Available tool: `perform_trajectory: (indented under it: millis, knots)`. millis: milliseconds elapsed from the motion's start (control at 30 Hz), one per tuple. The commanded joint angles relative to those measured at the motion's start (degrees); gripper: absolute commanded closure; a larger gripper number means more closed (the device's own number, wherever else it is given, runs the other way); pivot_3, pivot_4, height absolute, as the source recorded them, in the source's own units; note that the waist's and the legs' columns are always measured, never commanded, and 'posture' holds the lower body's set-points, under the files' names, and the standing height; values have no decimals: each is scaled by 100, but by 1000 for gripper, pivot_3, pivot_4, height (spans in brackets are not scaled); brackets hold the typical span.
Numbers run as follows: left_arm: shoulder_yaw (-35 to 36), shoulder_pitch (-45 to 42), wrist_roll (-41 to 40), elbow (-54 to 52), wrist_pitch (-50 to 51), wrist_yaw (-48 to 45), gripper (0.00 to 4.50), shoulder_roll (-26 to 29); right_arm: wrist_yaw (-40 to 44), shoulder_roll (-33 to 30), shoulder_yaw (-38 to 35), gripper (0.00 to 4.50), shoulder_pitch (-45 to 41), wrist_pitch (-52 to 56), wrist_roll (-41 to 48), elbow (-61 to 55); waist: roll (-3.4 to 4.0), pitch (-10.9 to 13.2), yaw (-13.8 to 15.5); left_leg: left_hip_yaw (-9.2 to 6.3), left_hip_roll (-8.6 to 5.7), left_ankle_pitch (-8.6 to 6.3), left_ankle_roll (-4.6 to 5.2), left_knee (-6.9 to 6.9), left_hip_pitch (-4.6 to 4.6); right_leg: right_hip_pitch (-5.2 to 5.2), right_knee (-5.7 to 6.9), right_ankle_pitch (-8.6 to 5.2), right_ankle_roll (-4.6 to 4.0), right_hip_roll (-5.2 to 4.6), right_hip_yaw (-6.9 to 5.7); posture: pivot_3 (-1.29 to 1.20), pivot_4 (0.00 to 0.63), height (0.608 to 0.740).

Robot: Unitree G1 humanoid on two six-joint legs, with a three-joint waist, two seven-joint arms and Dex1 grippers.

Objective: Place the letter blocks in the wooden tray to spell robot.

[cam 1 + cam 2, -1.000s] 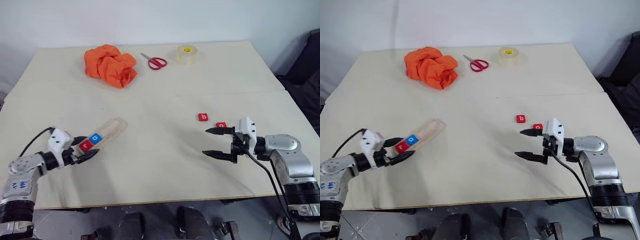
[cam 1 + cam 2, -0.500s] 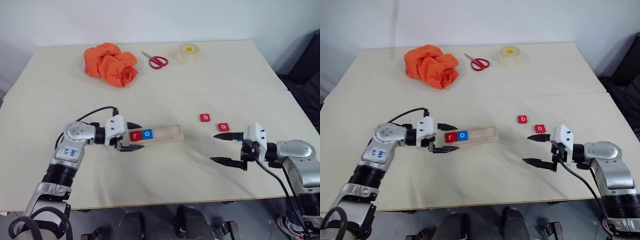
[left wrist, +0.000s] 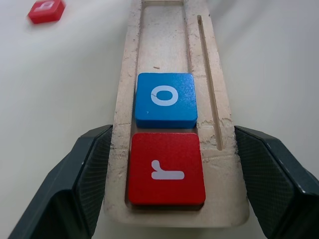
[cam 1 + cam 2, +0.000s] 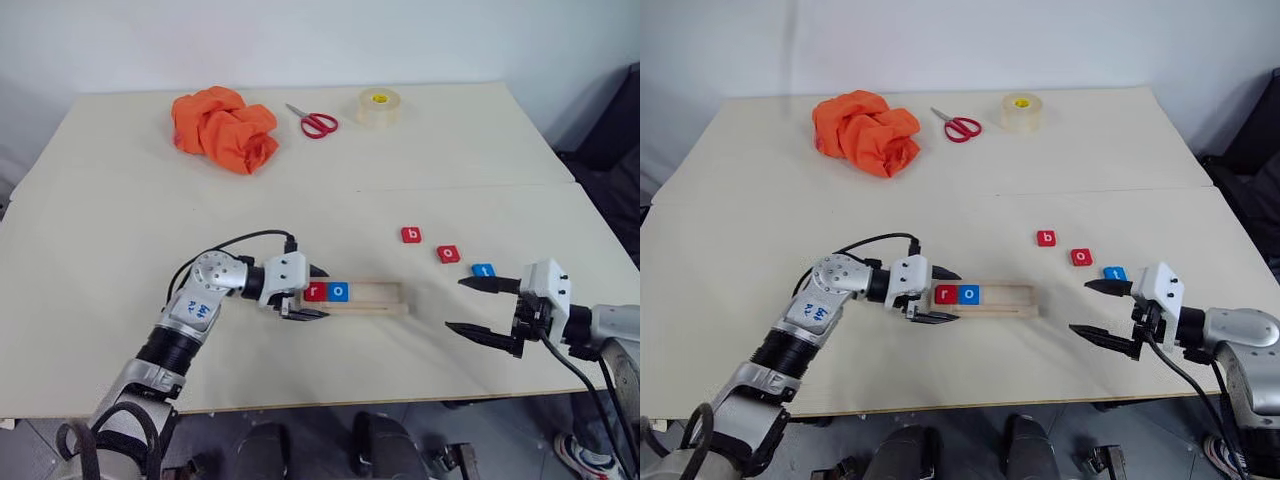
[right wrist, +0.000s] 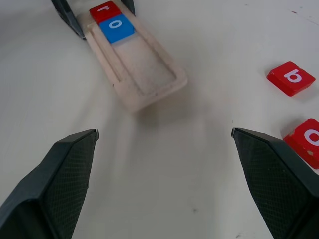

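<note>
Left gripper (image 4: 313, 292) clamped on wooden tray (image 4: 375, 296) end, r and o seated, carried rightward toward wide-open, empty right gripper (image 4: 478, 307); b, o, t now nearer.

Red o block (image 5: 308, 141) cut by frame edge.

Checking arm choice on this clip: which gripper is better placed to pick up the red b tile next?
Probably the right. The right gripper is open and empty, near the red b tile lying loose on the table. The left gripper brackets the r end of the wooden tray.
</note>
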Motion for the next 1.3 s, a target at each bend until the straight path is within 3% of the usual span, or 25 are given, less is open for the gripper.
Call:
perform_trajectory:
  millis: [33,567,667,900,1300]
  knots:
    - [-26,-94,-4,-347,138,32,1102,-43,-108,-61,-275,0,107,25,179,-274,0,0,0,0,0,0,1,1,0,0,0,0,0,0,1,0,150,740]
    - [-365,34,272,-991,908,516,1102,-377,-290,-41,-350,0,279,-57,215,-302,-1,1,7,0,-1,-4,7,7,-1,0,2,1,1,0,4,0,150,740]
    - [-397,43,290,-1049,1045,557,97,-373,-286,-38,-341,0,258,-75,210,-270,-1,1,9,-1,-1,-4,7,7,-1,0,2,1,1,1,4,0,150,740]
    - [-267,170,147,-1374,1265,489,17,-153,-268,-33,-311,0,214,-141,188,-177,-1,1,-2,-1,0,-4,7,7,-1,0,2,1,1,1,4,0,150,740]
    - [1838,40,-1816,-1111,1258,95,17,333,-809,326,-572,0,344,36,404,-169,-1,1,8,-2,1,-5,9,12,-1,2,5,2,2,0,5,0,150,740]
